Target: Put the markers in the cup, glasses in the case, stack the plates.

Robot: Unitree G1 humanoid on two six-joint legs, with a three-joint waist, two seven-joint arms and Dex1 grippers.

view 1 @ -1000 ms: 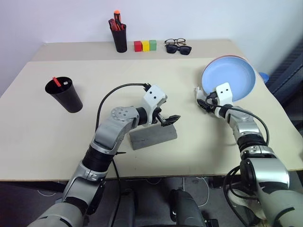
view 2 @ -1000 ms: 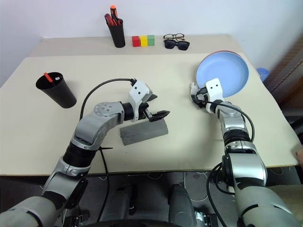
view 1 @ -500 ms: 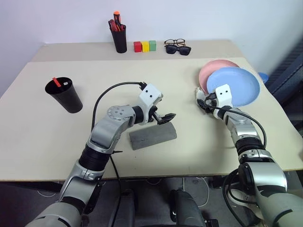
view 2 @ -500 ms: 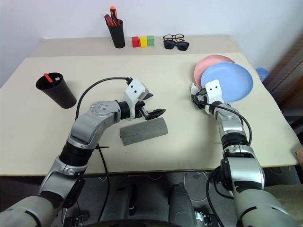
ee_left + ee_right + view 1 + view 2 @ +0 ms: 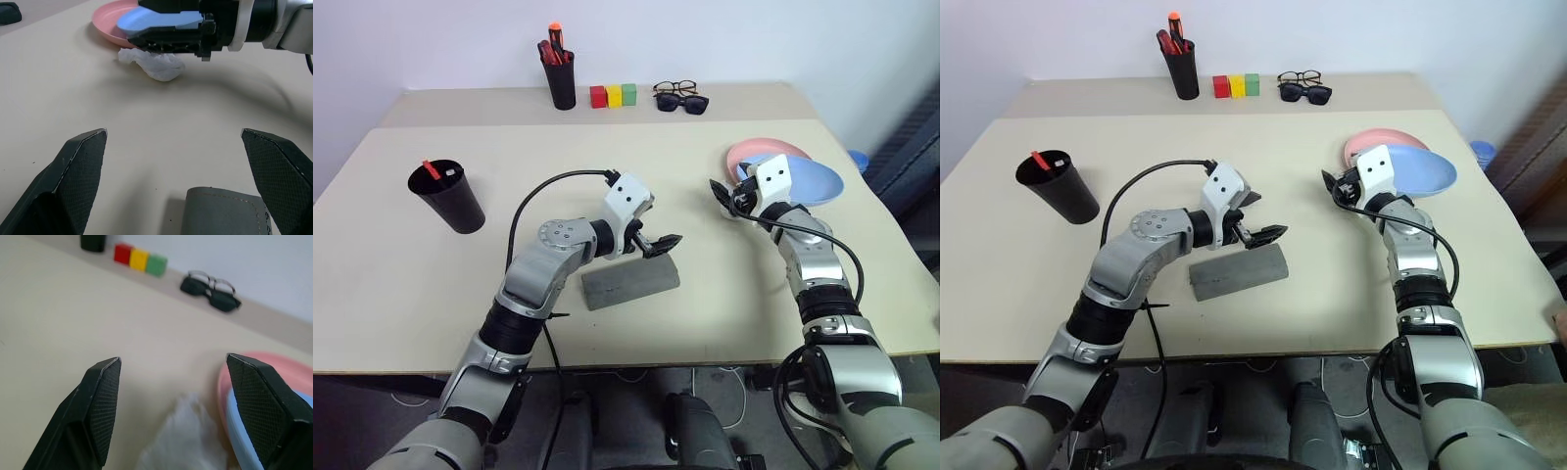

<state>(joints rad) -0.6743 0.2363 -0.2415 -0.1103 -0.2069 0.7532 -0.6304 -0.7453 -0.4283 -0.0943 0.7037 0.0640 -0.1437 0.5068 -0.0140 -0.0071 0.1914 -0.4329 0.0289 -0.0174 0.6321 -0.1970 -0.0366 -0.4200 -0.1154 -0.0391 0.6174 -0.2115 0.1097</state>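
The black cup (image 5: 446, 197) stands near the left edge of the tabletop (image 5: 558, 157) with a red-capped marker (image 5: 430, 169) poking out of it. The grey case (image 5: 629, 282) lies shut near the middle, just under the left gripper (image 5: 661, 247), whose fingers (image 5: 80, 169) are spread wide and hold nothing. At the right, the light blue plate (image 5: 813, 179) rests tilted on the pink plate (image 5: 751, 154), overlapping it but not squarely stacked. The right gripper (image 5: 724, 199) hovers at their near-left side with its fingers (image 5: 103, 394) well apart and empty; a crumpled white tissue (image 5: 154, 62) lies on the tabletop just beside the plates, beneath that gripper. Along the far edge stand a taller black pen holder (image 5: 560, 80) full of red and orange pens, three small blocks (image 5: 613, 95) in red, yellow and green, and the wire-rimmed glasses (image 5: 674, 87) touching dark sunglasses (image 5: 683, 102) in front of them.
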